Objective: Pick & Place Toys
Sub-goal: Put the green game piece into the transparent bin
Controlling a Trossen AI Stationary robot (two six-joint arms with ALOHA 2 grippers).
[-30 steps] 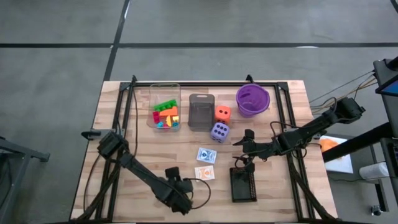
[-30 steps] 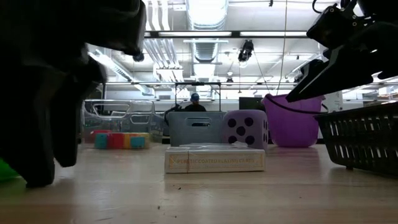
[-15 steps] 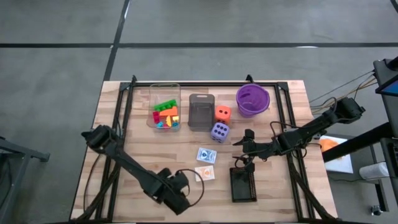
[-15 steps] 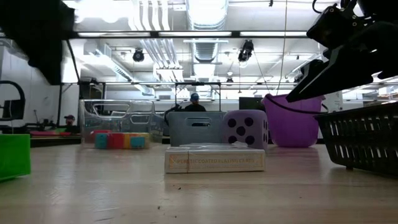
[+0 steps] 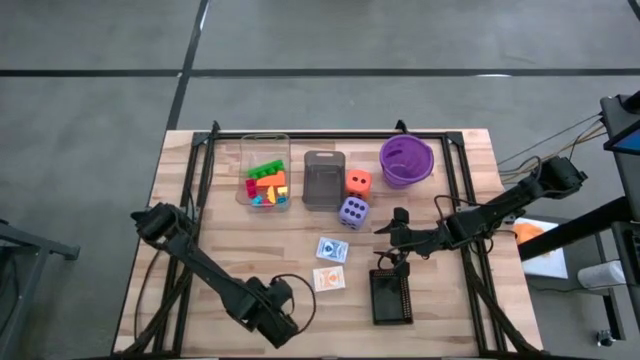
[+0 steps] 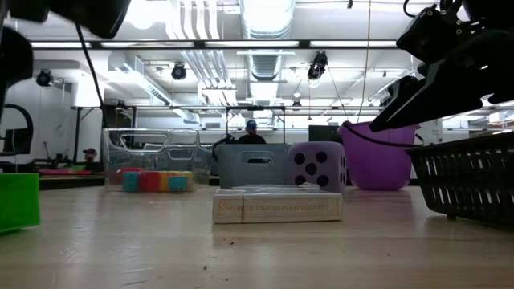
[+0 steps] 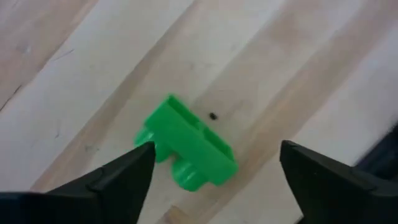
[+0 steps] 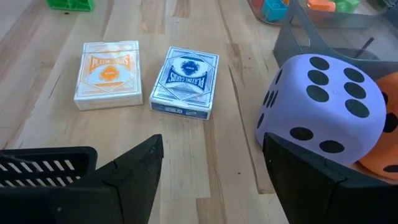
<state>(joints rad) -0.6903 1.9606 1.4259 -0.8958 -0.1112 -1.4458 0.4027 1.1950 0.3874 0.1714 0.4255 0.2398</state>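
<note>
A green brick (image 7: pixel 186 149) lies on the table near its near edge; it also shows in the low view (image 6: pixel 16 201). My left gripper (image 7: pixel 216 149) is open and empty above it, a finger to either side, at the near edge in the high view (image 5: pixel 268 318), which hides the brick. My right gripper (image 5: pixel 386 246) is open and empty above the table at the right. Before it lie an orange card pack (image 8: pixel 107 73) and a blue card pack (image 8: pixel 185 81). A purple die (image 8: pixel 320 109) stands beside an orange die (image 8: pixel 380 163).
A clear bin (image 5: pixel 265 170) holding several coloured bricks, a grey bin (image 5: pixel 322 180) and a purple bowl (image 5: pixel 406 160) stand along the far side. A black bin (image 5: pixel 391 297) sits near the near edge, just below my right gripper. Bare wood lies at the left.
My left gripper has risen and gone a little toward the table's left edge, moving out of most of the low view. The green brick, hidden under it before, now shows lying on the table.
</note>
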